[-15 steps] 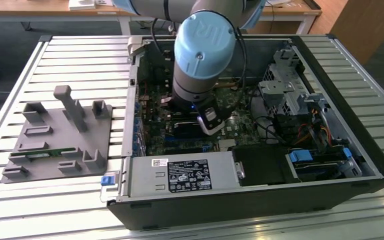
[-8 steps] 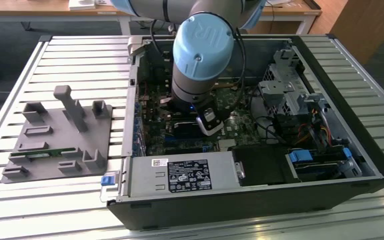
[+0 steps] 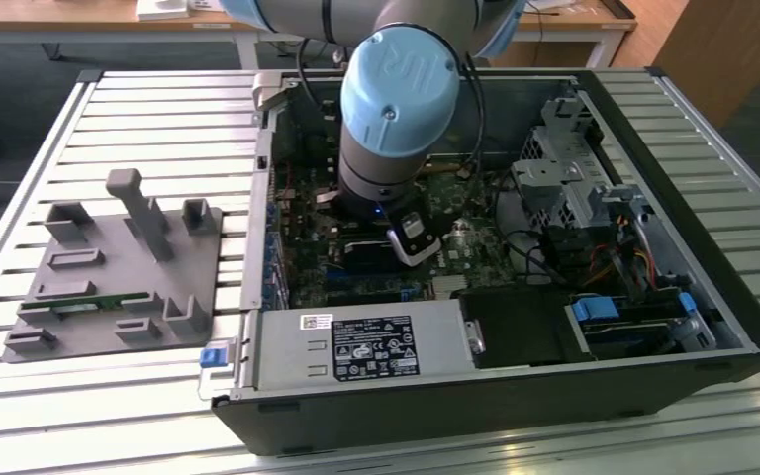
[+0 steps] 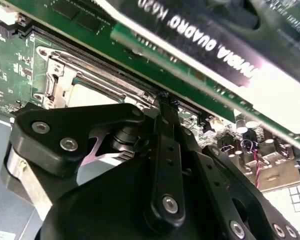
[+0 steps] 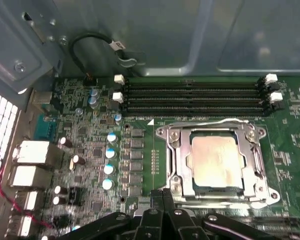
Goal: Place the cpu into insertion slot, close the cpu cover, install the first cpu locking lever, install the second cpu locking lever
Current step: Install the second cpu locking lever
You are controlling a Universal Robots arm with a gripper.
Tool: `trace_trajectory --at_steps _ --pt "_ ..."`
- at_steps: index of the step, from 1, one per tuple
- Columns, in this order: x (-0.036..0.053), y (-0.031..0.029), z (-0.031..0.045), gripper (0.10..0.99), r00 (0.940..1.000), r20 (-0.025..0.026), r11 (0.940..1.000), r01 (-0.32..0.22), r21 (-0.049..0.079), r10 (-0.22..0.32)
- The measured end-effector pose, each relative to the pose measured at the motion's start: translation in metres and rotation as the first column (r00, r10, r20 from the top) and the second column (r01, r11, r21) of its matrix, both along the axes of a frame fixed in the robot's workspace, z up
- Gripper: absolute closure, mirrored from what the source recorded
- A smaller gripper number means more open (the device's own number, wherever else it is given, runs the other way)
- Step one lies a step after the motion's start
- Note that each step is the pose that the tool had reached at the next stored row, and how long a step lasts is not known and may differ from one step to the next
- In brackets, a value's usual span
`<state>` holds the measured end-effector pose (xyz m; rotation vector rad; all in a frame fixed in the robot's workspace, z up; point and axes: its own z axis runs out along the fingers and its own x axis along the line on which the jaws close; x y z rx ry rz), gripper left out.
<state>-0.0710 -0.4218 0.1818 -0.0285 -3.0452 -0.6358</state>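
The cpu [image 5: 214, 157], a dull silver square, lies flat in the insertion slot [image 5: 261, 192] on the green motherboard. The cpu cover [image 5: 182, 167], a silver frame, lies down around it, so the chip shows through its window. A thin wire lever [image 5: 210, 121] runs along the socket edge nearest the memory slots. My gripper [image 5: 163, 196] hovers just off the opposite socket edge, its two black fingers pressed together with nothing seen between them. In the second wrist view the gripper [image 4: 163, 102] ends beside the cpu [image 4: 90, 95] and the cover [image 4: 54, 75]. The arm [image 3: 398, 109] reaches down into the open case.
Long memory slots [image 5: 190, 95] lie beyond the socket. A black graphics card [image 4: 215, 40] stands close along one side of the gripper. A power supply [image 3: 360, 346], a drive cage [image 3: 565, 168] and cables crowd the case. A grey fixture plate [image 3: 116, 267] sits on the slatted table.
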Motion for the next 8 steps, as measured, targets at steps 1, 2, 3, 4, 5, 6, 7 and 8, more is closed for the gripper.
trace_trajectory --at_steps 1,2,3,4,5,6,7,8 --pt "-0.0002 0.0006 -0.0001 0.98 1.0 0.0001 1.0 0.0 0.0 0.0" --pt "-0.0005 0.0009 0.0 0.98 1.0 -0.0001 1.0 0.0 0.0 0.0" --pt "-0.0008 0.0012 0.0 0.98 1.0 -0.0004 1.0 0.0 0.0 0.0" --pt "-0.0011 0.0015 0.0 0.98 1.0 -0.0005 1.0 0.0 0.0 0.0" --pt "-0.0014 0.0019 -0.0001 0.98 1.0 -0.0005 1.0 0.0 0.001 0.0" --pt "-0.0018 0.0022 -0.0001 0.98 1.0 -0.0005 1.0 0.0 0.002 0.0" --pt "-0.0023 0.0025 -0.0001 0.98 1.0 -0.0004 1.0 0.0 0.002 0.0" --pt "-0.0028 0.0026 -0.0001 0.98 1.0 -0.0005 1.0 0.0 0.002 0.0"
